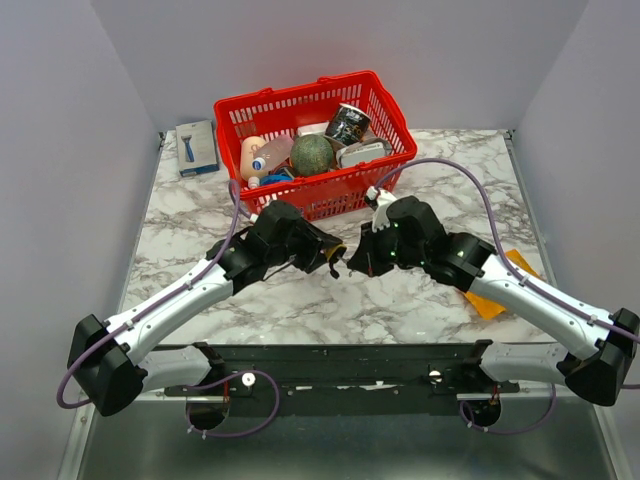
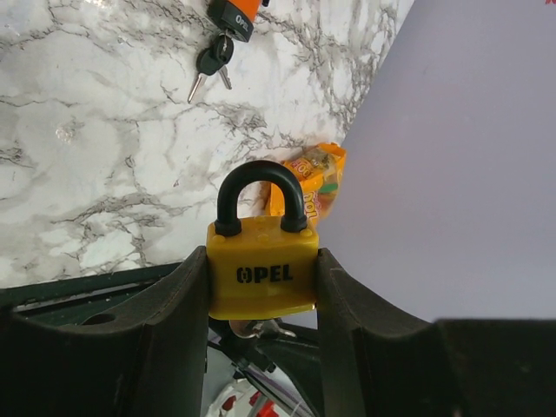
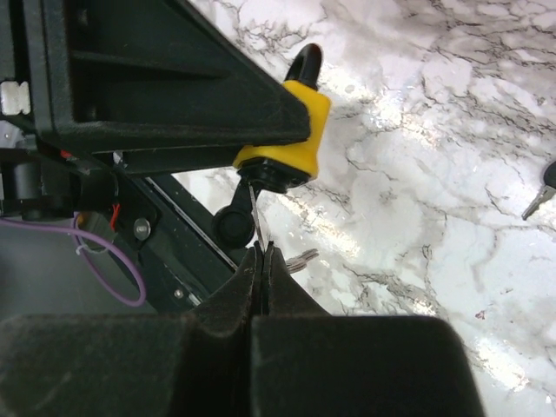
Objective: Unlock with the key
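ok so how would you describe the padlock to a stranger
Find the red basket at the back of the marble table; just in front of it the left claw pinches the padlock by its sides. It's a yellow block with a black loop and OPEL printed on it, unlike the small keys lying nearby.

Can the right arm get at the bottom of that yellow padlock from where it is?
Likely yes: the key pinched in the right gripper touches the underside of the padlock, which the left gripper leaves exposed; nothing lies between.
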Robot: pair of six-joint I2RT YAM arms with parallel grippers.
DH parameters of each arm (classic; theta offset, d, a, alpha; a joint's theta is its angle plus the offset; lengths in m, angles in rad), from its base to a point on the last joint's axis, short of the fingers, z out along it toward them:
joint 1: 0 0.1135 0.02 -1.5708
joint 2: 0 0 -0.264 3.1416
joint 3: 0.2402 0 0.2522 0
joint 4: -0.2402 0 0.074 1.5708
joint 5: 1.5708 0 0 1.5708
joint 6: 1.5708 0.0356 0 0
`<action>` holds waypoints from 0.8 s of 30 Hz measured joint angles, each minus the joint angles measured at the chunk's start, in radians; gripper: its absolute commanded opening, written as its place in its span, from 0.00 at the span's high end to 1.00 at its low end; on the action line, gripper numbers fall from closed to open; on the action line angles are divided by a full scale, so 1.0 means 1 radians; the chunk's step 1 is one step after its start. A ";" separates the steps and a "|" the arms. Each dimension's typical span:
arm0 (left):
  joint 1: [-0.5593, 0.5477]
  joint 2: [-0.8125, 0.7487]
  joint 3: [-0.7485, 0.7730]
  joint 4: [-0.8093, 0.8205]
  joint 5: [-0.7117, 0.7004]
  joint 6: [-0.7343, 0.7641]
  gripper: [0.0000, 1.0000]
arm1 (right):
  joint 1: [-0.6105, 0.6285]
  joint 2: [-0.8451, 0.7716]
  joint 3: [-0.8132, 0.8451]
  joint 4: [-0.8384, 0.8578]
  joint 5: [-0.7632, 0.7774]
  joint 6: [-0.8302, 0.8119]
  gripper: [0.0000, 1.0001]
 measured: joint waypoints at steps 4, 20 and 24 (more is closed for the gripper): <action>-0.003 -0.001 -0.002 0.003 0.000 -0.006 1.00 | -0.022 -0.001 0.000 -0.005 0.000 0.012 0.99; -0.004 -0.001 -0.002 0.010 -0.005 -0.022 1.00 | -0.053 0.007 0.000 -0.004 -0.025 0.038 0.99; -0.004 -0.001 -0.003 0.010 -0.022 -0.026 1.00 | -0.071 0.023 0.000 0.010 -0.048 0.057 0.99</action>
